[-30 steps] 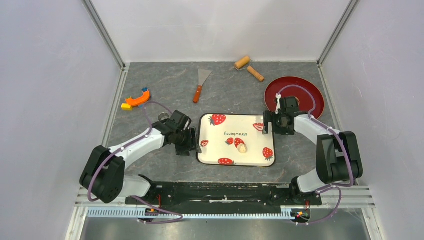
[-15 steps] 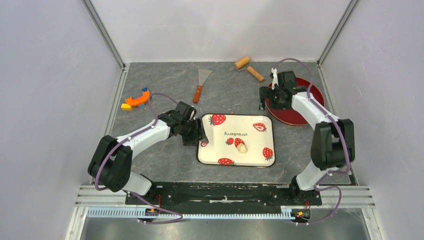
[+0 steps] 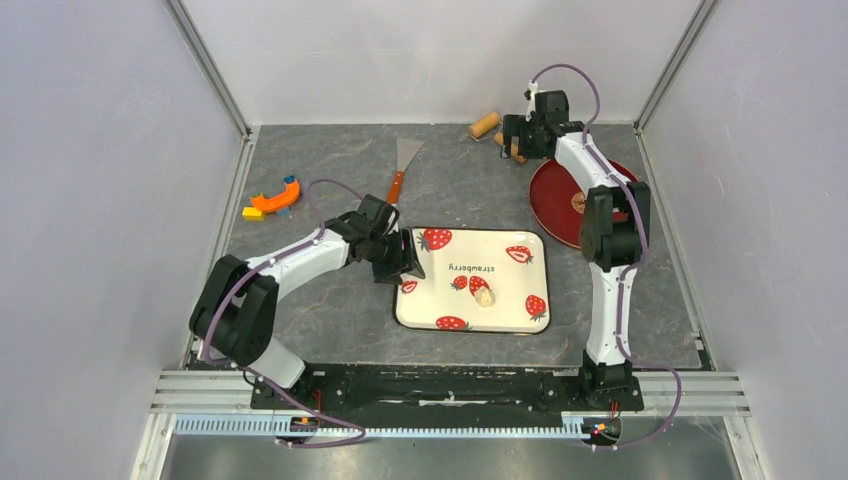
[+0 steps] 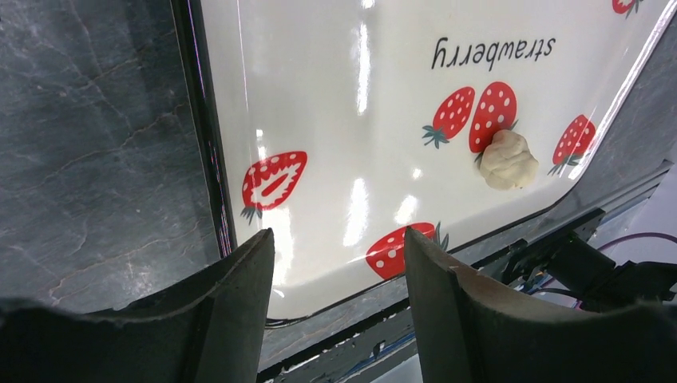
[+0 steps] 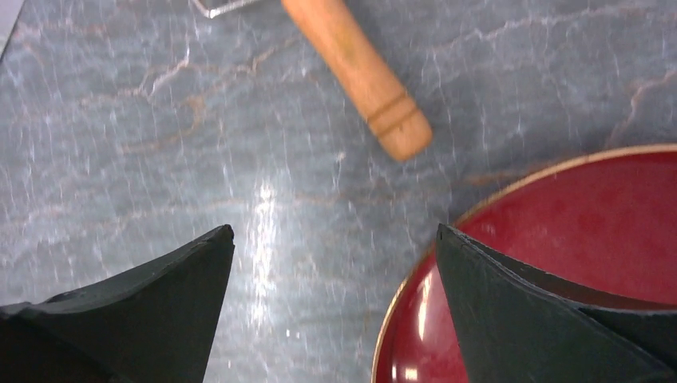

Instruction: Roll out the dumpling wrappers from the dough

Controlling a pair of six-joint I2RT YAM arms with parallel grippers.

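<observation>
Left wrist view: soft dough lump on tray, both grippers empty

Small and pale, the dough [image 4: 508, 160] sits on the strawberry tray [image 4: 335, 96], touching a printed strawberry, toward the tray's near edge. It looks soft, light and probably tacky. Pinching would likely dent it, so pressing it flat from above should suit better. The left gripper [image 4: 339, 239], fingers apart, hovers over the tray's left rim, well apart from the lump. The right gripper [image 5: 335, 235], likewise spread and empty, hangs just short of the roller handle [image 5: 359, 68], beside the red plate [image 5: 575, 231].
</observation>
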